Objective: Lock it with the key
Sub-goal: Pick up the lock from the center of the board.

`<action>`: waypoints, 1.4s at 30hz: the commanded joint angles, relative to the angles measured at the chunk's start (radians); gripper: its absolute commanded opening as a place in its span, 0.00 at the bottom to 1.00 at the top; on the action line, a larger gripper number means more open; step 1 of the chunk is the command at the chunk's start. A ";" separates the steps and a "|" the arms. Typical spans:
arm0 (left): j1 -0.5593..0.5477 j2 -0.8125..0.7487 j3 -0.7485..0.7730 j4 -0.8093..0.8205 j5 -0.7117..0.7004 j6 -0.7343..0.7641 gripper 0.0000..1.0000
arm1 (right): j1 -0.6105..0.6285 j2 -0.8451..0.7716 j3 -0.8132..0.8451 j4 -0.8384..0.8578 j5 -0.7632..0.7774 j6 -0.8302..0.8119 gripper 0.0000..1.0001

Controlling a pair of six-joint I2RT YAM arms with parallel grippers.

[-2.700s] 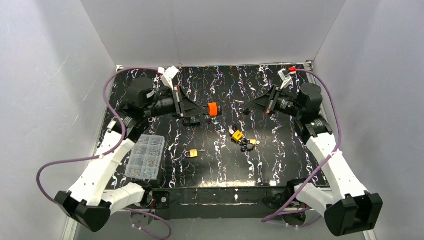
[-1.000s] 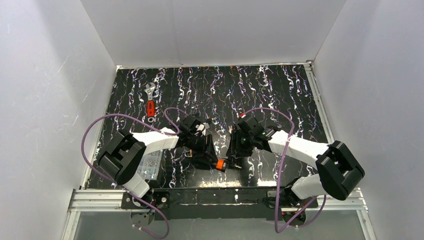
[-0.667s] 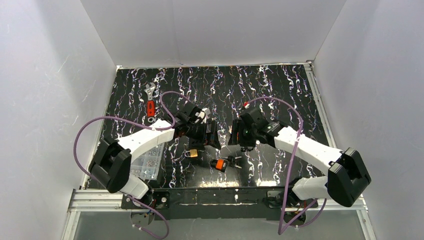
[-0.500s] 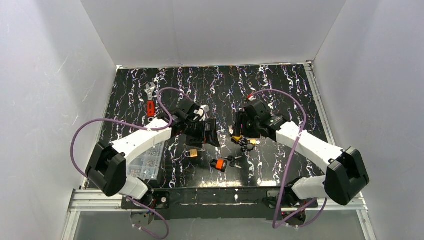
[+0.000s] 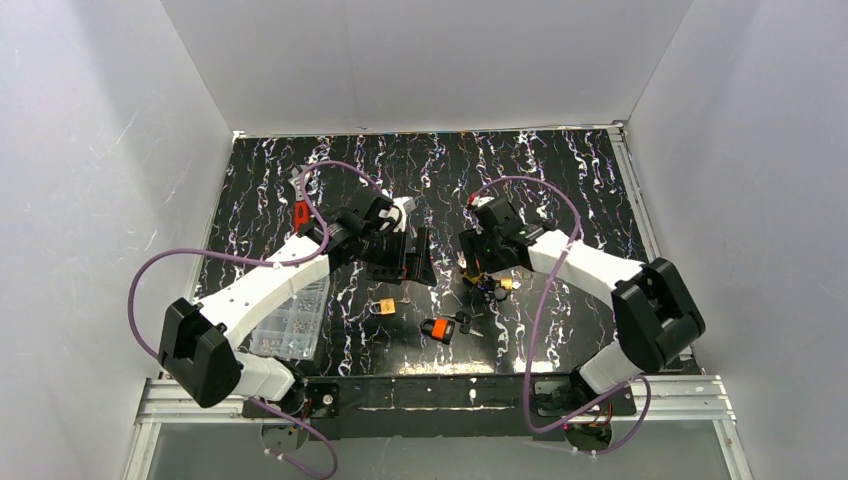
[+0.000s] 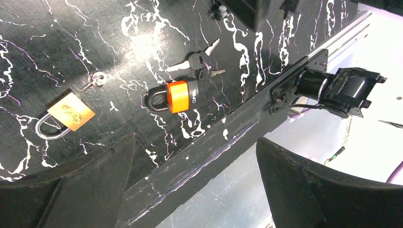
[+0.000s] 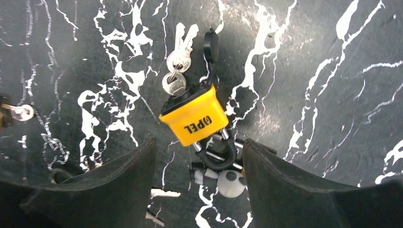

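While both arms hover over the black marbled table, I see two grippers spread wide and empty.
My left gripper looks down on the orange padlock, which lies with its keys near the middle of the near edge. My right gripper gapes over a yellow padlock. A clear box of small metal hardware sits by the near left corner. White walls enclose the table.

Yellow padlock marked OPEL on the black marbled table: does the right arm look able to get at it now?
Probably yes. The right gripper hangs open directly above the yellow padlock, a finger on each side, and nothing covers it. The silver keys touching it might come along.
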 commanded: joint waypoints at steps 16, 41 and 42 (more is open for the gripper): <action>0.025 -0.039 0.022 -0.042 0.000 0.016 0.98 | 0.012 0.222 0.103 0.071 -0.030 -0.141 0.65; -0.086 -0.174 -0.044 0.375 -0.096 0.017 0.55 | 0.057 -0.310 0.151 0.048 -0.183 0.991 0.01; -0.093 -0.175 -0.043 0.377 -0.108 0.021 0.55 | 0.063 -0.312 0.152 0.045 -0.176 1.004 0.01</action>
